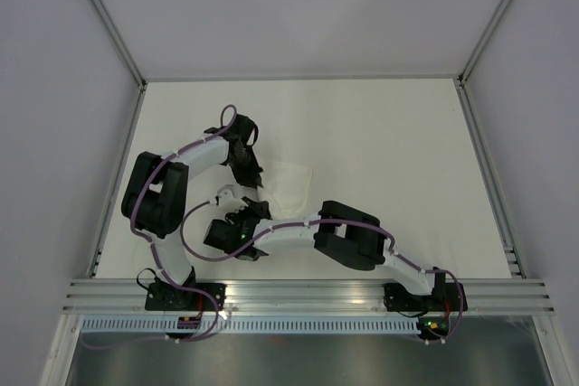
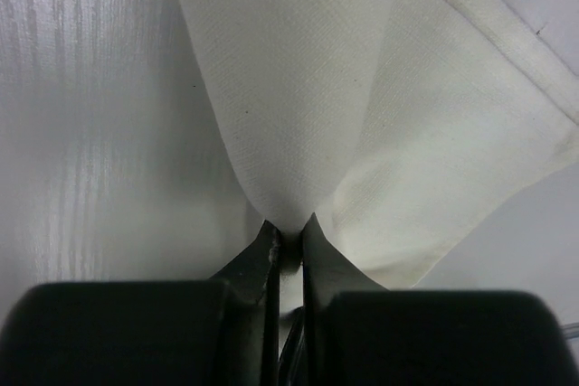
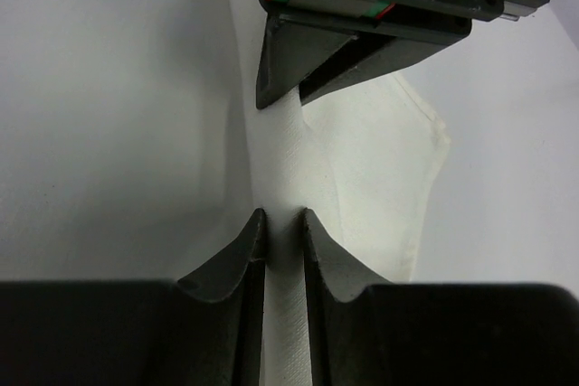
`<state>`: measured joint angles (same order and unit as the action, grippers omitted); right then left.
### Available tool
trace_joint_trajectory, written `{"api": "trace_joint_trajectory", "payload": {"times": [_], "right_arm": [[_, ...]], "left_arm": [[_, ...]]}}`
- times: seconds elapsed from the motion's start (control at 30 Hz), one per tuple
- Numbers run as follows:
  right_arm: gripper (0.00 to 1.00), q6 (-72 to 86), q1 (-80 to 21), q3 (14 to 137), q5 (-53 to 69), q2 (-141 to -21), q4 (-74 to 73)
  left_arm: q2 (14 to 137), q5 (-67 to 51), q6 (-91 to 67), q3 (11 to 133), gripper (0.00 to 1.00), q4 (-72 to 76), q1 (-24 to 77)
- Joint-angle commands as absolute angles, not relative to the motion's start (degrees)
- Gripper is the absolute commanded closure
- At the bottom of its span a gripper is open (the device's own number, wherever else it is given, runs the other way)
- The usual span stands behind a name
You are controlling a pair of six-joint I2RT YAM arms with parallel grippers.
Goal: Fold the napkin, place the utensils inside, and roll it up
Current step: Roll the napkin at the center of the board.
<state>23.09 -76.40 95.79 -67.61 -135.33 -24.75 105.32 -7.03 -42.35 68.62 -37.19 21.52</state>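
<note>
The left claw (image 2: 289, 230) is closed tight on a pinch of the napkin (image 2: 298, 70), and the cloth rises to it in a peak. The white napkin lies left of centre on the tabletop (image 1: 398, 151), spreading out to the right of both claws. Just nearer, the right claw (image 3: 282, 223) stands narrow astride a raised ridge of the cloth. I cannot tell whether it grips the ridge.

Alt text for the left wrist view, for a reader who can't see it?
The left gripper, two dark fingers shut together, pinches a thin white cloth napkin at one point, and the cloth fans up and away from the pinch. A hemmed edge runs along the upper right, over the pale white tabletop.
</note>
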Motion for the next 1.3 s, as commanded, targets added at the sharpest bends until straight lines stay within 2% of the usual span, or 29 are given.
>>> {"api": "trace_joint_trajectory", "payload": {"times": [0.0, 0.03, 0.07, 0.17, 0.27, 0.47, 0.67, 0.97, 1.1, 1.27], "right_arm": [[1.00, 26.2, -76.0, 91.1, -61.3, -131.1, -23.1], [0.99, 27.0, -75.7, 90.4, -58.0, -130.2, -22.9], [1.00, 27.4, -75.3, 89.7, -56.4, -128.4, -22.5], [1.00, 29.3, -74.1, 86.1, -50.1, -125.0, -20.8], [1.00, 30.3, -72.3, 83.0, -43.7, -122.1, -18.8], [1.00, 32.9, -66.0, 73.6, -26.6, -115.9, -10.3], [1.00, 33.2, -58.7, 65.1, -11.0, -112.9, -1.9], [0.99, 37.2, -49.9, 57.7, 12.1, -114.7, 10.8], [0.99, 40.3, -46.2, 55.0, 18.5, -117.1, 15.3], [0.99, 41.7, -43.7, 54.3, 19.7, -119.4, 14.9]], "left_arm": [[105.3, -9.0, -40.3, 67.9, 0.86, -38.7, 22.0], [104.7, -9.9, -40.1, 67.8, 0.80, -37.8, 21.9], [104.0, -10.4, -40.0, 67.8, 0.68, -36.3, 21.9], [102.0, -12.1, -39.6, 68.8, 0.55, -34.1, 21.4], [100.5, -13.6, -39.2, 69.1, 0.51, -32.3, 20.5], [96.9, -16.8, -39.9, 68.5, 0.46, -27.0, 17.5], [91.9, -20.9, -41.4, 64.7, 0.46, -18.8, 12.8], [88.7, -25.0, -43.7, 54.1, 0.46, -6.9, 12.0], [89.3, -25.5, -43.7, 48.8, 0.46, -2.6, 11.9], [88.9, -22.2, -42.5, 44.7, 0.46, -1.7, 12.0]]}}
